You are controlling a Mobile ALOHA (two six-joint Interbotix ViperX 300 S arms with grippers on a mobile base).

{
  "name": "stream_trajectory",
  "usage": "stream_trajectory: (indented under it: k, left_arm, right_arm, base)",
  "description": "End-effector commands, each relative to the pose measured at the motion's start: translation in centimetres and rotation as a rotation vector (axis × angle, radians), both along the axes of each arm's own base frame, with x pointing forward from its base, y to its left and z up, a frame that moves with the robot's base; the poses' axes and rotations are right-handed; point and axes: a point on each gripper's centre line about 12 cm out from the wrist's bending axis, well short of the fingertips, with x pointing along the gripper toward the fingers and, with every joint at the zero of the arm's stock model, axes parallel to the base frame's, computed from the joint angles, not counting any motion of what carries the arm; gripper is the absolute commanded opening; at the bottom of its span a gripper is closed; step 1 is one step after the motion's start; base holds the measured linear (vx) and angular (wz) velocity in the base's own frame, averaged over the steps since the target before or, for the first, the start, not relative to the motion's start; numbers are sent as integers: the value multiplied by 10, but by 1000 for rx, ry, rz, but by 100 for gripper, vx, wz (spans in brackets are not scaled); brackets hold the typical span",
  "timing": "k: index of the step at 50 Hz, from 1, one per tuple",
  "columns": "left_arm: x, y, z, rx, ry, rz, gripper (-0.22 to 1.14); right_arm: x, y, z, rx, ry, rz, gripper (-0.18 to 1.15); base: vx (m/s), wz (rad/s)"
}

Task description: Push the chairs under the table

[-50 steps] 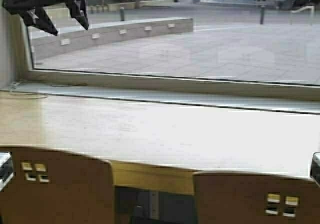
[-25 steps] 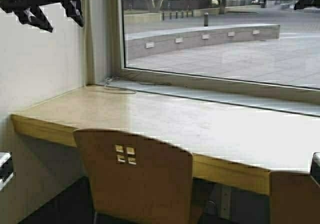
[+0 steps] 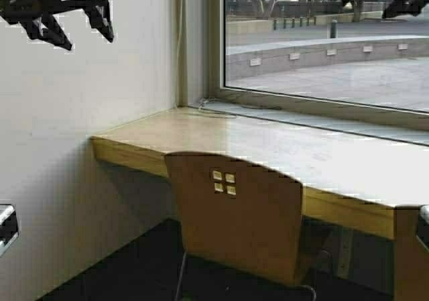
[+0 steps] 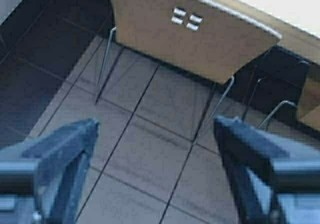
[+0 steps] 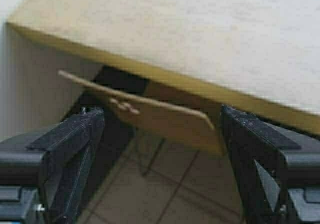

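One chair (image 3: pixel 234 217), backrest toward robot

You have one tan plywood chair (image 3: pixel 238 214) in front of the bench (image 3: pixel 281 150), its curved backrest facing you and pierced by four small square holes in a two-by-two block (they sit near the top, left of centre). It stands upright on thin chrome tube legs on the tiled floor, the backrest just at the bench's thick yellow-tan front edge — the seat lies tucked beneath. A second chair (image 3: pixel 410 257) shows only as a tan sliver at the right edge. The bench itself is long, pale and glossy, its left end meeting the wall, its far side running along the window.
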Motion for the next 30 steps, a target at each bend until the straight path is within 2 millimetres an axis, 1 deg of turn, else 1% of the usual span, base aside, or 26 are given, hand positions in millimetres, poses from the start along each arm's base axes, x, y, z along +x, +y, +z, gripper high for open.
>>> stream_trajectory:
  k: [1, 5, 8, 15, 21, 30]
  left_arm:
    - [5, -2, -2, 0, 2, 2, 99]
    - [7, -3, -5, 3, 14, 2, 99]
    - [11, -4, -6, 4, 17, 2, 99]
    - [12, -4, -13, 8, 39, 4, 99]
    - [16, -5, -10, 0, 35, 8, 99]
    - [20, -6, -6, -8, 21, 13, 99]
  right_arm:
    - [7, 1, 13, 5, -41, -3, 101]
    - [10, 1, 12, 6, -36, -3, 101]
    - [12, 1, 15, 7, -45, -4, 101]
    - [16, 2, 16, 8, -50, -5, 101]
    - [19, 3, 8, 5, -24, -4, 101]
    - [24, 4, 4, 2, -12, -4, 101]
  base:
    - [-40, 14]
    - [-42, 12]
    - [-42, 15]
    - [-44, 10]
    - [-40, 5]
    - [-38, 6]
